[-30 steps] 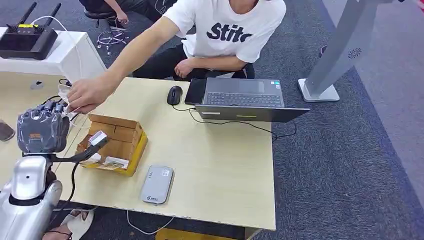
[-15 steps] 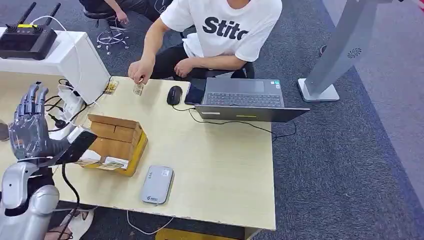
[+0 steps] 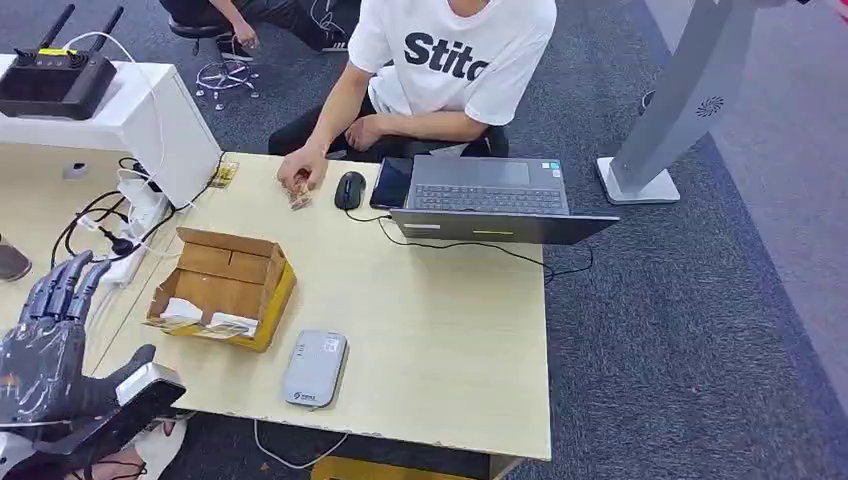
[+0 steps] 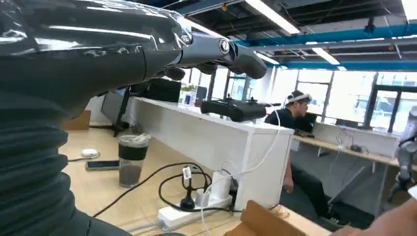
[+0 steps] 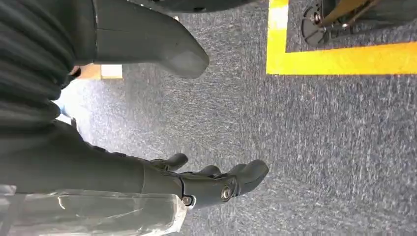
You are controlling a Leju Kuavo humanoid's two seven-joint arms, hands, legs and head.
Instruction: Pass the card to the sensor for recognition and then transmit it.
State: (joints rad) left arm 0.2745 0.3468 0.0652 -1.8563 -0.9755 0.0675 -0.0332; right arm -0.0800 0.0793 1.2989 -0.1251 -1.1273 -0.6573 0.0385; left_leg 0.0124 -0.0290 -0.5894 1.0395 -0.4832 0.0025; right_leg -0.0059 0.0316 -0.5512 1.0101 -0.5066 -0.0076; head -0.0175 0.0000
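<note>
Hovering lower left of frame, left hand (image 3: pixel 50 345) empty, fingers spread. Right hand (image 5: pixel 206 184) hangs over floor, fingers loosely apart, empty. Card (image 3: pixel 300 200) upper centre under person's hand (image 3: pixel 303 172), beside mouse (image 3: pixel 348 189). Likely thin, stiff, slippery: pinch by edge.

1. The robot's left hand (image 3: pixel 45 350) is dark grey, with slim, segmented dark fingers (image 3: pixel 62 285) and a thick thumb tipped in lighter grey.
2. A glossy clear film covers the back of the left hand in the wrist view, above a grey ribbed cover.
3. The right hand (image 5: pixel 147 177) is the same dark grey, with a round silver screw head on a finger.
</note>
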